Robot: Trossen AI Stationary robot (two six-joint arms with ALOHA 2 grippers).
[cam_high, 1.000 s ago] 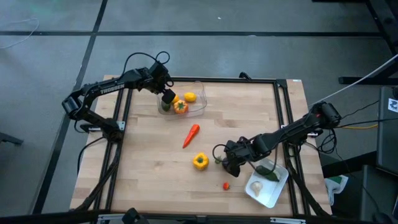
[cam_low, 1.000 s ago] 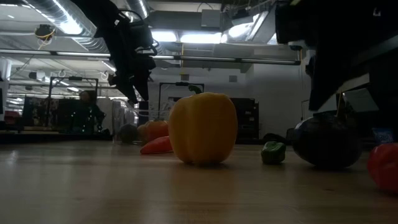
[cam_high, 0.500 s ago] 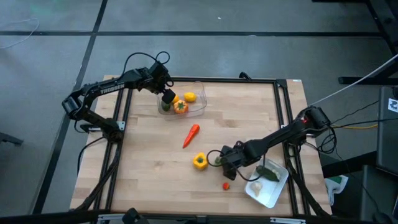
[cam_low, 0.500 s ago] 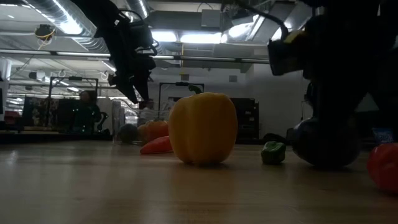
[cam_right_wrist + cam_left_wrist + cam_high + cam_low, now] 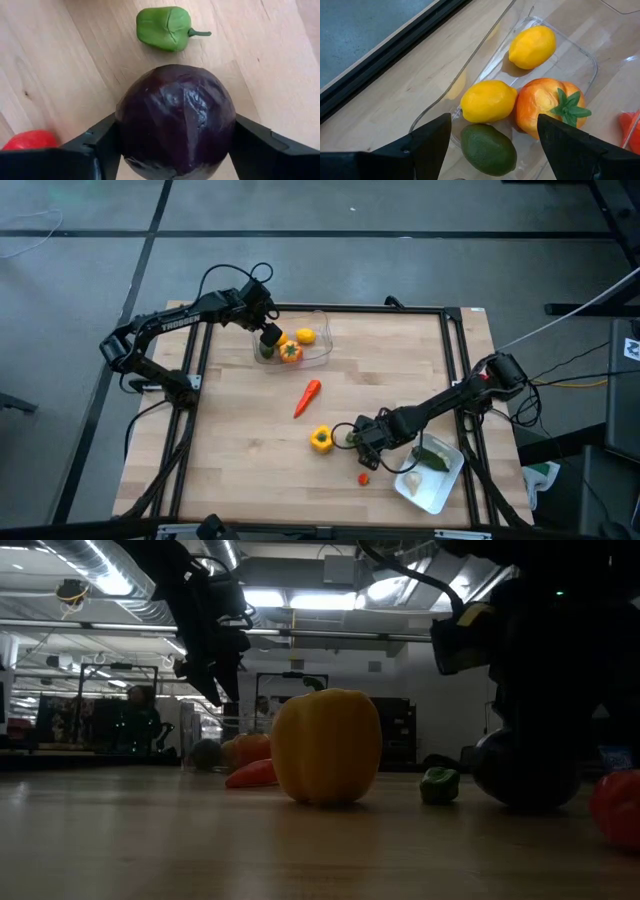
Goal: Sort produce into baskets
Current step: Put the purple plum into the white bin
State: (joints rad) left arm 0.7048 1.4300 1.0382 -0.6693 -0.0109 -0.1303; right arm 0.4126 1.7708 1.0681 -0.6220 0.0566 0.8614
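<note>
Left claw (image 5: 268,335) hangs over the clear tub (image 5: 322,330) near the bench's (image 5: 230,450) far edge, fingers spread, nothing between them; in the left wrist view the tub holds two lemons (image 5: 489,101), an orange tomato (image 5: 547,106) and a green piece (image 5: 488,148). White lettering runs along the left arm's upper link, too small to read with confidence. Red carrot-like piece (image 5: 307,397) lies loose mid-bench, long axis slanting from the far edge toward the near-left corner; yellow pepper (image 5: 321,439) sits nearer the front edge. Right claw (image 5: 358,442) is low just right of the pepper, fingers bracketing the purple ball (image 5: 176,120); both sit against its sides, though a firm grip cannot be told. Ball lies dead centre of that claw, round, no axis to align. Small green pepper (image 5: 165,28) lies just beyond it, red piece (image 5: 364,477) toward the front edge. White tray (image 5: 440,485) at the near-right corner is close to this arm; likely next is a short carry there.
</note>
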